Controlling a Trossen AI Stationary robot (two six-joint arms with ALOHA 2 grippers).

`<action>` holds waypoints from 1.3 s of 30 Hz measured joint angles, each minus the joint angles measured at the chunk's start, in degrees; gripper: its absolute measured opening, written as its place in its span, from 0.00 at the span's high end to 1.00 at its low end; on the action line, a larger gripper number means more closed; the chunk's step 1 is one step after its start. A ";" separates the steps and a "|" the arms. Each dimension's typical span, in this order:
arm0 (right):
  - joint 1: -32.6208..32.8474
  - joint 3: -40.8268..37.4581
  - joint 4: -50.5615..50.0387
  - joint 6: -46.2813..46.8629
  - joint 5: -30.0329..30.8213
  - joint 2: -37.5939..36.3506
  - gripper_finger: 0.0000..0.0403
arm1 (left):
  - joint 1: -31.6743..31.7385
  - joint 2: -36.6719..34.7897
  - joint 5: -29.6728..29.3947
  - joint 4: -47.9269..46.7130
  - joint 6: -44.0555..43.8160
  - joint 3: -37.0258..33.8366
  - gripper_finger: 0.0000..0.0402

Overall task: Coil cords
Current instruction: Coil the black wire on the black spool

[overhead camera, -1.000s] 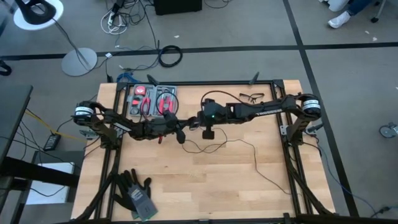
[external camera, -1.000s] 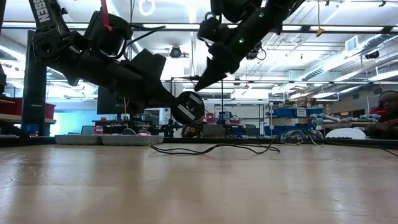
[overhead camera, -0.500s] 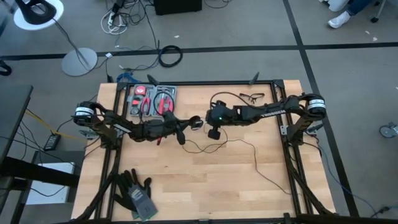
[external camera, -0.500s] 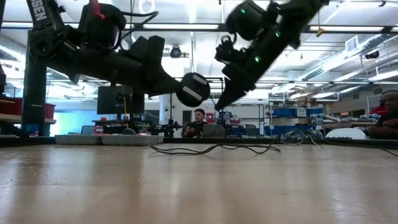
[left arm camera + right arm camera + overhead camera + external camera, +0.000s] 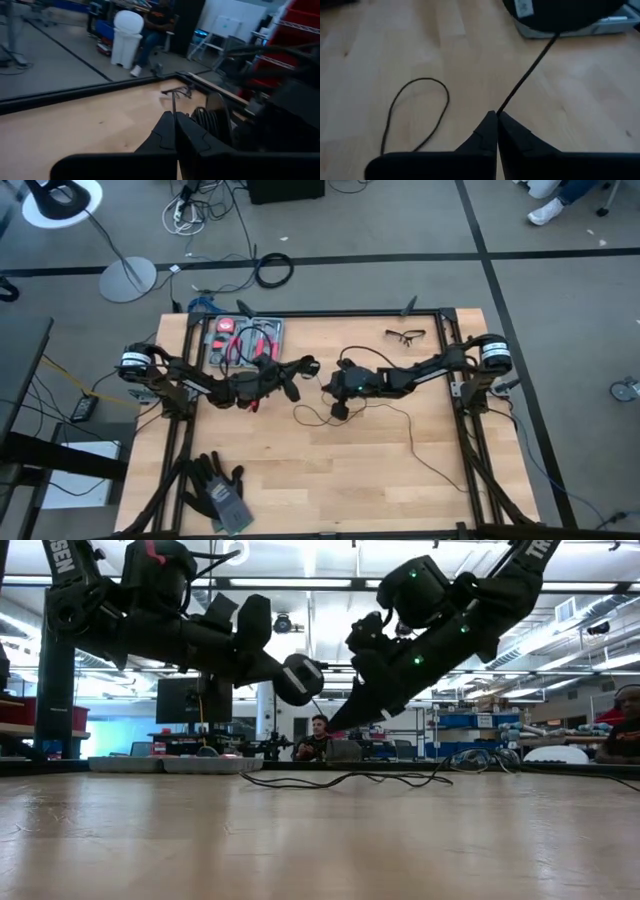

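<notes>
The thin black cord [image 5: 405, 425] lies slack on the wooden table and runs toward the near right edge; it also shows in the low view [image 5: 350, 778]. Its round black puck [image 5: 298, 678] is in the air at the tip of my left gripper [image 5: 280, 675], which is shut near the table's middle [image 5: 300, 370]. My right gripper [image 5: 496, 116] is shut on the cord a short way from the puck [image 5: 560, 12], lower and to the right [image 5: 336, 402]. A slack loop of cord [image 5: 417, 112] lies on the table below it. My left gripper is shut at the puck end of the cord, with the puck's edge [image 5: 216, 117] right beside its fingers. Whether the fingers are on the cord or on the puck cannot be told. The puck is lifted clear of the table. My right gripper pinches the single cord [image 5: 506, 102] between its two fingertips, a short way from the puck. The fingers slant down from the table's right side. The stretch up to the puck runs straight and taut; the rest hangs slack to the table.
A tray of red-handled tools [image 5: 245, 340] stands at the far left, glasses [image 5: 405, 335] lie at the far right, and dark gloves [image 5: 220, 492] lie at the near left corner. A person [image 5: 320, 735] sits in the room beyond the table.
My left gripper has gone up and toward the far edge, turning, and the puck has risen with it. My right gripper has come down toward the table and a little to the right. The cord between the two is now drawn straight.
</notes>
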 joint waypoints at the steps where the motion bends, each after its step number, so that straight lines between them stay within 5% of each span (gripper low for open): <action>1: 0.00 -0.01 -0.04 0.03 0.11 0.09 0.98 | 0.00 0.00 -0.77 0.15 -0.02 -0.01 1.00; 18: 0.09 -0.14 -6.14 0.90 -0.27 -0.73 0.92 | -1.92 -0.04 -11.12 2.19 0.79 -0.89 1.00; 31: 0.11 -9.62 -12.14 -0.01 0.58 -17.48 0.96 | -6.47 0.00 -15.96 11.15 7.50 -4.35 1.00; 35: -0.04 -17.60 -3.13 0.57 1.71 -22.32 0.97 | -6.49 0.00 -15.86 14.29 10.15 -4.31 1.00; 39: -0.13 -25.98 22.03 5.15 4.52 -19.21 0.98 | -6.45 -0.01 -15.87 16.25 14.70 -3.35 1.00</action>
